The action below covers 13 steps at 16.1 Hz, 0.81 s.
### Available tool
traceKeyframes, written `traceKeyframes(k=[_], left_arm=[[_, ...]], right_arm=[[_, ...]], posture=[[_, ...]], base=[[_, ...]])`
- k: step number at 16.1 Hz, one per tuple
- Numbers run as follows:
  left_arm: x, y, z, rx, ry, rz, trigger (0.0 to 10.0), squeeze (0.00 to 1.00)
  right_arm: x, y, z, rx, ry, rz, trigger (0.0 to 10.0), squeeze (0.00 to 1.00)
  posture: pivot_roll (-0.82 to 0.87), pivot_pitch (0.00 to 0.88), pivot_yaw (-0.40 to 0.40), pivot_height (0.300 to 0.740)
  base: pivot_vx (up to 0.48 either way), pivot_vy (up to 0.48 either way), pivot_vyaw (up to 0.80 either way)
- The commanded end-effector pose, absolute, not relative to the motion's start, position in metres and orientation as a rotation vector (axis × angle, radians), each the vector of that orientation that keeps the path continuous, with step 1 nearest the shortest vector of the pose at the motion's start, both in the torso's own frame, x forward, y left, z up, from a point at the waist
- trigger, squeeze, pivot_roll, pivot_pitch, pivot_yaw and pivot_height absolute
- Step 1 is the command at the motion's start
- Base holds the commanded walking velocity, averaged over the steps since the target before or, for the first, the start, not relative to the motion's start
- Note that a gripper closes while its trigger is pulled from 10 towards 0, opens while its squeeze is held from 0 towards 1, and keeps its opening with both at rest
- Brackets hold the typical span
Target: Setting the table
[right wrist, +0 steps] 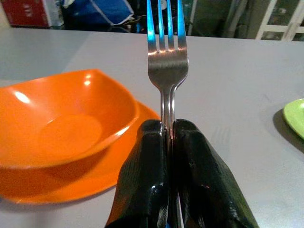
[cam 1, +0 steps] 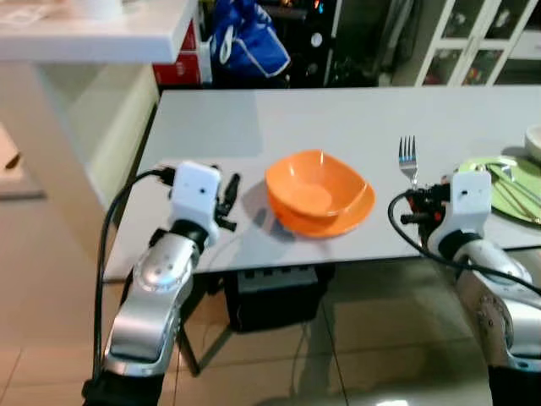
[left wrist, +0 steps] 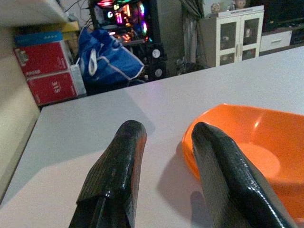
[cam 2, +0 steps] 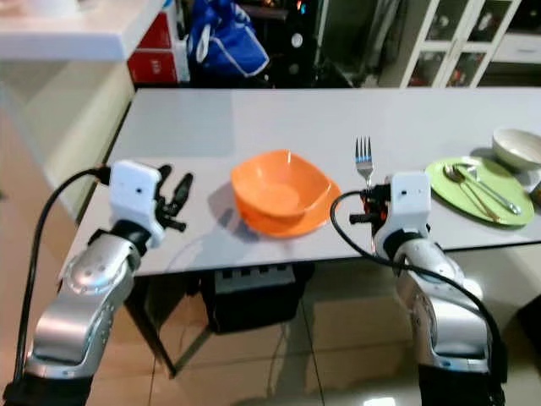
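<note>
Right wrist view shows the right gripper [right wrist: 167, 142] clamped on a fork [right wrist: 166, 57]; orange bowl [cam 1: 317, 193] set, fork unplaced; left gripper [left wrist: 166, 166] spread, idle.

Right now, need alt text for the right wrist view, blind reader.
The right gripper has its two black fingers shut on a silver fork, tines pointing away over a grey table. Beside it, an orange bowl sits on an orange plate; a green plate's edge shows opposite.
</note>
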<state>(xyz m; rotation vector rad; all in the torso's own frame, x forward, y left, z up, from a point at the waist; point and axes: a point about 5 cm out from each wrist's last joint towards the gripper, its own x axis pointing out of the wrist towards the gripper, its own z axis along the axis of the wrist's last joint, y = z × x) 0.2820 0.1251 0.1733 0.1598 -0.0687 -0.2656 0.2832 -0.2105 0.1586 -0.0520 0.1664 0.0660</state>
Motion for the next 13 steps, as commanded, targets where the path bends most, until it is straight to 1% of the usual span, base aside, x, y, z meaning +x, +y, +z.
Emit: traceKeyframes(k=[1,3,5,7,10,11,12,13], left_arm=[[0.281,0.119,0.173,0.155,-0.065,-0.290,10.0,0.00],[0.281,0.119,0.173,0.148,-0.065,-0.294,10.0,0.00],[0.280,0.123,0.172,0.146,-0.062,-0.293,10.0,0.00],[0.279,0.125,0.171,0.136,-0.079,-0.364,10.0,0.00],[0.265,0.120,0.179,0.162,-0.142,-0.598,10.0,0.00],[0.261,0.119,0.180,0.160,-0.148,-0.637,10.0,0.00],[0.255,0.117,0.179,0.174,-0.131,-0.731,10.0,0.00],[0.252,0.115,0.178,0.174,-0.121,-0.773,10.0,0.00]], right_arm=[[0.282,-0.223,0.156,-0.071,0.182,0.018,10.0,0.00],[0.284,-0.231,0.154,-0.094,0.207,-0.016,10.0,0.00],[0.286,-0.233,0.155,-0.093,0.213,-0.010,10.0,0.00],[0.292,-0.243,0.152,-0.113,0.269,-0.013,10.0,0.00],[0.301,-0.254,0.152,-0.130,0.299,-0.053,10.0,0.00],[0.301,-0.255,0.152,-0.125,0.304,-0.055,10.0,0.00],[0.305,-0.258,0.152,-0.123,0.319,-0.056,10.0,0.00],[0.307,-0.260,0.151,-0.122,0.333,-0.052,10.0,0.00]], posture=[[-0.03,0.000,-0.007,0.740],[-0.03,0.000,-0.005,0.740],[-0.04,0.000,0.008,0.740],[-0.05,0.000,0.028,0.740],[-0.04,0.000,0.036,0.740],[-0.04,0.000,0.037,0.740],[-0.04,0.000,0.038,0.740],[-0.04,0.000,0.039,0.740]], base=[[0.375,0.000,0.00],[0.375,0.000,0.00],[0.375,0.000,0.00],[0.000,0.000,0.00],[0.000,0.000,0.00],[0.000,0.000,0.00],[0.000,0.000,0.00],[0.000,0.000,0.00]])
